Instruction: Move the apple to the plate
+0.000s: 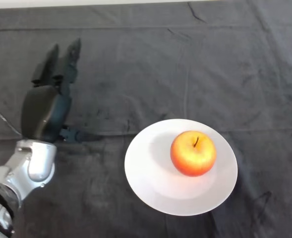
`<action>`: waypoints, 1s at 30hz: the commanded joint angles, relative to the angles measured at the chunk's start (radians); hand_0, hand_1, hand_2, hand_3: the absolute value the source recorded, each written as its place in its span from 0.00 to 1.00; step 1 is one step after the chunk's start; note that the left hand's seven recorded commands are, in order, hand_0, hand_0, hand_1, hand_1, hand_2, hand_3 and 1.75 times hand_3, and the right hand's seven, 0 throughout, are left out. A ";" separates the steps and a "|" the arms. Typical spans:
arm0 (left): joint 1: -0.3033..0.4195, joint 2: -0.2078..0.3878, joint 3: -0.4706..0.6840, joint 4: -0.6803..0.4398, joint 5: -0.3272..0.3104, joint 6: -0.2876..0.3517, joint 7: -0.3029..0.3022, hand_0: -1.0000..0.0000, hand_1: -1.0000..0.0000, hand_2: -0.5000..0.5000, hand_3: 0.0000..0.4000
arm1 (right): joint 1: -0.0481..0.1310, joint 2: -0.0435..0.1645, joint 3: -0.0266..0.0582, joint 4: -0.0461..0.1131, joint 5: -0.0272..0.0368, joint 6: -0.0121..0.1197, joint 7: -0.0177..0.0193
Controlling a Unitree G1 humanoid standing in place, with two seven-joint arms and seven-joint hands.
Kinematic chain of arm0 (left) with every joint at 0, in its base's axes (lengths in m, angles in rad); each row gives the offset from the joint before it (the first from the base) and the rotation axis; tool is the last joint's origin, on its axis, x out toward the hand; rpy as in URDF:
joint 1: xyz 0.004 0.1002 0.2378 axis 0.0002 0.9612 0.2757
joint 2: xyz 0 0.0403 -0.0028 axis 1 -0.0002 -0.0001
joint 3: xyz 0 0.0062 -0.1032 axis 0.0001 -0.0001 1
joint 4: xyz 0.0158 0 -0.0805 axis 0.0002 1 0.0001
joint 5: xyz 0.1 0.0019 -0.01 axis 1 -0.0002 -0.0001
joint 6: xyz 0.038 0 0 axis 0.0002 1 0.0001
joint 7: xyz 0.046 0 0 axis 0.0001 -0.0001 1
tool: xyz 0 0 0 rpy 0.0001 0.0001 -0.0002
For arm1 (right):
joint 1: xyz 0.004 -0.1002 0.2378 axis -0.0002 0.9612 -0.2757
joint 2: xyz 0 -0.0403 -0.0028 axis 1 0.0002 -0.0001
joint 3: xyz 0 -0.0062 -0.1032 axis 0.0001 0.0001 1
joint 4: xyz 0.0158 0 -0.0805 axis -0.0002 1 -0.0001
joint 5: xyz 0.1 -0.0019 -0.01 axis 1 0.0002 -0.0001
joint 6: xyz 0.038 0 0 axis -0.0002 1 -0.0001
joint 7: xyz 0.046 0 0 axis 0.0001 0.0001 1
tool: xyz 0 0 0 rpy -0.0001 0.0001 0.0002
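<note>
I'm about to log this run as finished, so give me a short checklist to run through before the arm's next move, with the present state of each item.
1. Apple on the plate: ok.
2. Apple upright, stem up: ok.
3. Apple clear of the plate's rim: ok.
4. Left hand holds nothing, fingers straight: ok.
5. Hand apart from the plate, to its left: ok.
6. Plate fully on the dark cloth: ok.
</note>
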 commanded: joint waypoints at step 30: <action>0.286 0.325 0.354 0.102 -0.239 0.039 0.049 1.00 1.00 0.50 0.00 | 0.029 -0.023 -0.0067 0.019 0.0071 -0.007 0.0054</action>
